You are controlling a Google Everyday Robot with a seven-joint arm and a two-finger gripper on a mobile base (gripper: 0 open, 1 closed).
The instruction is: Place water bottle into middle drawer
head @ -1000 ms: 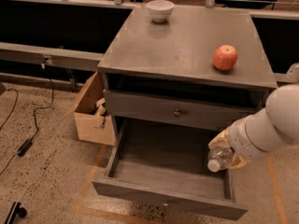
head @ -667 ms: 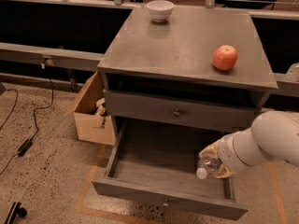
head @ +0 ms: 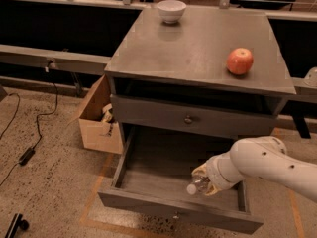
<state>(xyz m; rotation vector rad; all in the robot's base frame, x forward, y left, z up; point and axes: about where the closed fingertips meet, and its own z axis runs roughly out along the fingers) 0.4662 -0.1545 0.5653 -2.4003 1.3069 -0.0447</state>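
- A black cable (head: 38, 128) runs over the speckled floor at the far left.
- An open cardboard box (head: 98, 120) stands on the floor, touching the left side of the grey cabinet (head: 124, 90).
- A white bowl (head: 172, 10) sits upright near the back edge of the tabletop (head: 198, 48), left of centre.
- The upper drawer (head: 163, 115) is closed, with a round knob (head: 188, 119) on its front.
- Below it, the middle drawer (head: 163, 207) is pulled out wide, its grey floor in view.
- The water bottle (head: 194, 187) lies roughly level over the right part of the middle drawer, inside its walls, white cap pointing left. Whether it touches the drawer floor cannot be told.
- The claw (head: 202, 181) is clenched on the water bottle, low inside the open drawer near its front right corner.
- A red apple (head: 239, 61) rests on the right side of the tabletop, well apart from the bowl.
- The white arm (head: 265, 162) reaches in from the right edge, down to the claw.
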